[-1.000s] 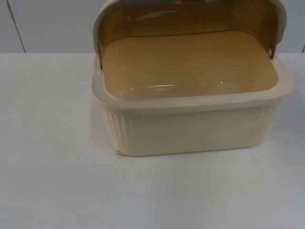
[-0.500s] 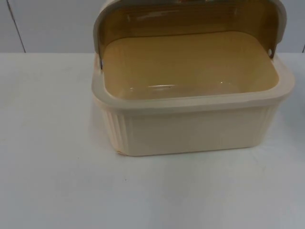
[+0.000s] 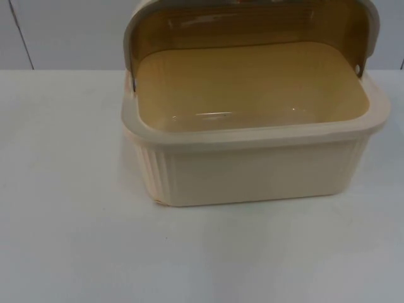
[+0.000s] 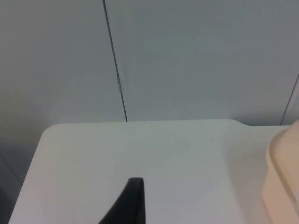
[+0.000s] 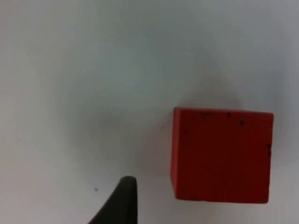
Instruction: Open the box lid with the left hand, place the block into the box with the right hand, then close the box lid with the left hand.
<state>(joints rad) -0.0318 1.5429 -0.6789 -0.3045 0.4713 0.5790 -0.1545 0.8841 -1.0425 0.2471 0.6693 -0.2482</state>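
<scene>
Plainly, box [image 3: 252,158] stands lid [image 3: 252,25] raised; block [image 5: 222,154] lies on table [image 5: 70,70].

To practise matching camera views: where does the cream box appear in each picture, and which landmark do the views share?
Top view: box at the centre, lid raised behind.
Left wrist view: its cream corner on the white table top, by the grey wall.
Right wrist view: the red block on that table top.
Shared landmark: the white table top.

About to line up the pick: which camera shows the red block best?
The right wrist view: the red block lies flat on the white table, unheld. The top view has the open box; the left wrist view catches the box's edge.
</scene>
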